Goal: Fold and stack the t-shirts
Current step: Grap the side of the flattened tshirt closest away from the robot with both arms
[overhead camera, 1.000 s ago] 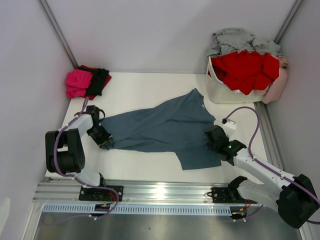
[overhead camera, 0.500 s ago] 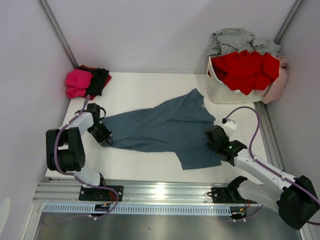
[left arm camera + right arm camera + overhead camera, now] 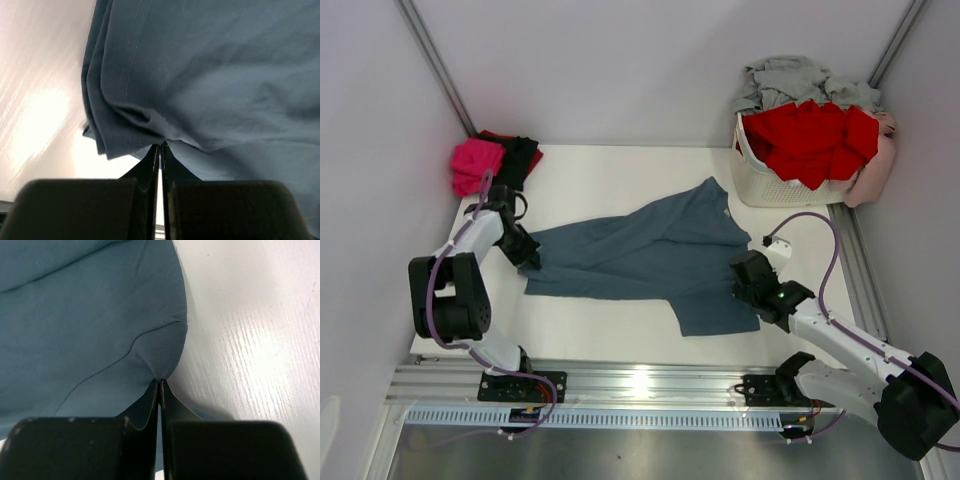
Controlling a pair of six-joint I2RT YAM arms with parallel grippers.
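Slate-blue t-shirt — cut off by the top and right edges in the left wrist view, by top and left in the right wrist view; neck label too small to read. Red shirt in the corner stack — mostly hidden under pink shirt and black shirt.

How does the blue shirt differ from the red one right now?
The blue shirt lies stretched out on the table; the red shirt sits bunched in the basket. The blue shirt is pinched at opposite edges by the left end effector and right end effector; the red shirt is untouched. Neither is folded yet.
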